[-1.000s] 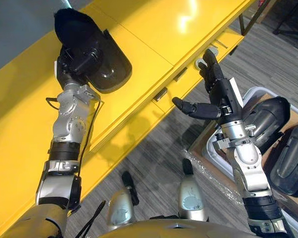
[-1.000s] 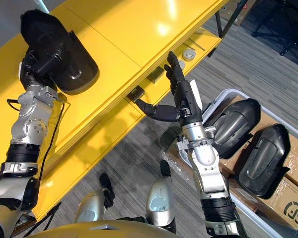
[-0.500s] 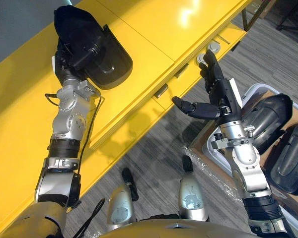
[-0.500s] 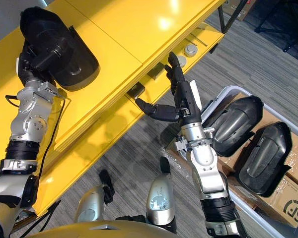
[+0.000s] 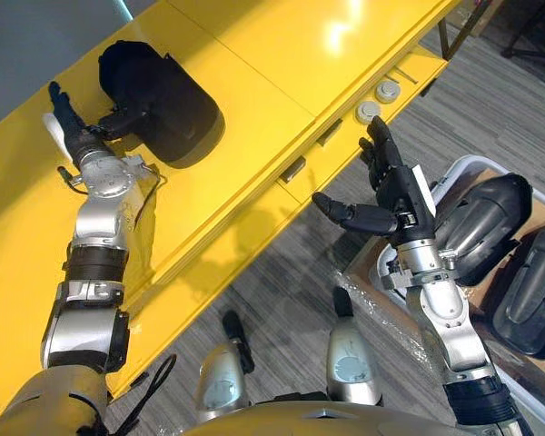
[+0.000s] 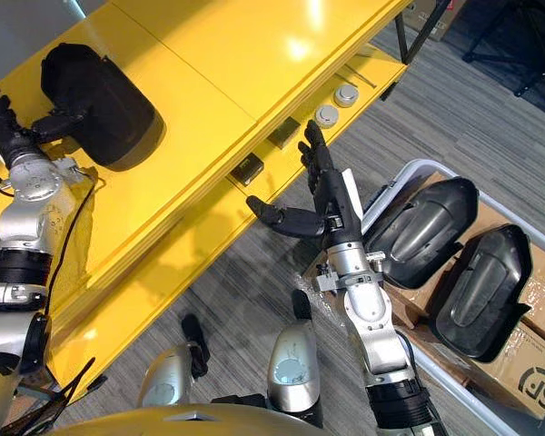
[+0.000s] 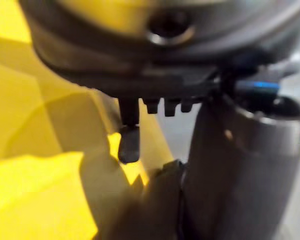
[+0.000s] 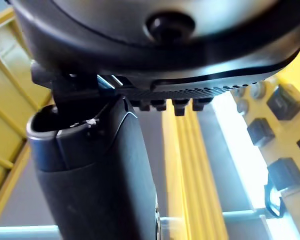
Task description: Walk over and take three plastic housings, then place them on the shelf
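With the black oval plastic housing [image 5: 168,95] lying by the yellow shelf's [image 5: 263,73] back edge, I'd lift my left hand [image 5: 82,141], fingers spread, straight away without nudging it; right hand [image 5: 400,186] hangs splayed.

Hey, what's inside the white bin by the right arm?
Two black housings lie side by side in the bin: the left housing and the right housing. Beneath them brown cardboard can be seen.
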Controlling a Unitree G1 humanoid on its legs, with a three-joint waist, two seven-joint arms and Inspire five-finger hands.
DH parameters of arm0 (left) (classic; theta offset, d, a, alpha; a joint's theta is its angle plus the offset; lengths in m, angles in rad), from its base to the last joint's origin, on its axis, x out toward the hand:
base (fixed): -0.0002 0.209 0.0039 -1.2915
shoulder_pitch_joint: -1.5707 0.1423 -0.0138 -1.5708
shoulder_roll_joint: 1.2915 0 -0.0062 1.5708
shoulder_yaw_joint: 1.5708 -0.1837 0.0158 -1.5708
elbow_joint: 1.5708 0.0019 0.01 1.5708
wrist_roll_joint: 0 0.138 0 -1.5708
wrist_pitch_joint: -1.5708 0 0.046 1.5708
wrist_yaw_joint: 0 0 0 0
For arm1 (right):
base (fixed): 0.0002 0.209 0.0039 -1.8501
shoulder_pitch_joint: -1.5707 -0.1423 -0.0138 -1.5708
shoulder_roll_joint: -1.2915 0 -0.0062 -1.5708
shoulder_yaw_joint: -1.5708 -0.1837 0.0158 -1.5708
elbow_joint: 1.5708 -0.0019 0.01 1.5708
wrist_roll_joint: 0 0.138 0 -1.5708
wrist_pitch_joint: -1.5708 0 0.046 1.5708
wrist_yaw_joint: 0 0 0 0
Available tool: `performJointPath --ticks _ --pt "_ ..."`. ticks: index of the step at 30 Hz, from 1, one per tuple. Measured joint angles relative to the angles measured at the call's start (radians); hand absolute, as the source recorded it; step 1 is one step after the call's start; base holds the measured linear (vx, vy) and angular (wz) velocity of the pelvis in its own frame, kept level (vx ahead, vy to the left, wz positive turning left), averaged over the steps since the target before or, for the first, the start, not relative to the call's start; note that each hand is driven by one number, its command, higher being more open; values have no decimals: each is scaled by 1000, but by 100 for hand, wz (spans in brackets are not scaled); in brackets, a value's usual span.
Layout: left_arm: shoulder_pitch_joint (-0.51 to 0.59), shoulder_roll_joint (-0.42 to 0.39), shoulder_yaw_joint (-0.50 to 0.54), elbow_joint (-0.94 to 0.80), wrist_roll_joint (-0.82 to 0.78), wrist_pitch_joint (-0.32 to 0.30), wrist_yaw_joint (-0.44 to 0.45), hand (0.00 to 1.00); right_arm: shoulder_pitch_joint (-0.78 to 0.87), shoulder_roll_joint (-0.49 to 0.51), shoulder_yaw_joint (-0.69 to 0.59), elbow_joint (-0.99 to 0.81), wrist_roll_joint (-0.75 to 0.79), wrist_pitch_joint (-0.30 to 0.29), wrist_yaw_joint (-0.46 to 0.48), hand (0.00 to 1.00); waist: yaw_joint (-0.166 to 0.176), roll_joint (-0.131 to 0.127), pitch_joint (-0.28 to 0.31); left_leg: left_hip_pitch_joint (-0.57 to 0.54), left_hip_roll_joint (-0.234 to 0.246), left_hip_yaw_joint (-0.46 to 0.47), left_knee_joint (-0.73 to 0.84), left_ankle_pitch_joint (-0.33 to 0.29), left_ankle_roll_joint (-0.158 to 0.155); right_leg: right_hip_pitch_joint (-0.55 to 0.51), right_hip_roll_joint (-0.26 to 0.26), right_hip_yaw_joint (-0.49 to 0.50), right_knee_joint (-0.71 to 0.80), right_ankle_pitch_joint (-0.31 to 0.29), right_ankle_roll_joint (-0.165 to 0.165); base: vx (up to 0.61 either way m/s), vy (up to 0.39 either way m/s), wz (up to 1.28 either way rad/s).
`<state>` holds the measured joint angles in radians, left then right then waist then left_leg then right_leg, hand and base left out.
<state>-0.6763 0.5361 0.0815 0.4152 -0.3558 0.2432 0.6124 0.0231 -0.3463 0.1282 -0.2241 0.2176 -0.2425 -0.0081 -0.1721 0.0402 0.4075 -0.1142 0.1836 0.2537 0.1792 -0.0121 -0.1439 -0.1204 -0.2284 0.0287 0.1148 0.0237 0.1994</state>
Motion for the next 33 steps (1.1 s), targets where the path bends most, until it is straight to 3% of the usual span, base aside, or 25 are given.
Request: performJointPath --ticks 9,12,13,16,21,29,33 --pt "-4 22 0 29 4 38 50 100 7 0 32 -47 37 0 31 100 -7 4 -11 2 0 2 -2 4 1 -1 0 2 0 0 0 0 0 -1" --pt "11 22 4 43 -50 2 35 100 25 6 42 -49 36 0 51 100 -6 8 -38 3 -1 2 -16 12 0 -5 2 0 -2 0 -1 0 0 0" --pt "27 22 8 42 -96 -36 10 100 39 14 41 -50 36 0 57 100 -4 9 -52 6 -2 2 -24 15 0 -4 2 0 -3 0 -1 0 0 0" --pt "101 9 15 -108 -238 -82 -67 100 50 45 42 -50 32 -2 71 100 5 8 -62 19 -3 0 -31 17 -1 7 2 -4 -4 0 -1 -4 1 2" --pt "180 -88 8 -402 -342 -138 -139 100 39 71 77 -50 25 -8 79 100 11 9 -108 30 -10 -28 -65 40 -1 31 -1 -38 -12 -2 -4 -11 -4 17" --pt "215 -144 -25 -489 -338 -139 -161 100 18 72 120 -49 12 -10 78 100 36 28 -187 77 -16 -54 -148 84 -6 70 -1 -79 -21 -9 -14 -24 -9 11" --pt "246 -144 -19 -503 -189 -132 -130 100 -20 69 124 -25 7 -10 69 100 63 31 -203 102 -16 -68 -192 113 -8 93 2 -103 -30 -9 -15 -24 -12 12"
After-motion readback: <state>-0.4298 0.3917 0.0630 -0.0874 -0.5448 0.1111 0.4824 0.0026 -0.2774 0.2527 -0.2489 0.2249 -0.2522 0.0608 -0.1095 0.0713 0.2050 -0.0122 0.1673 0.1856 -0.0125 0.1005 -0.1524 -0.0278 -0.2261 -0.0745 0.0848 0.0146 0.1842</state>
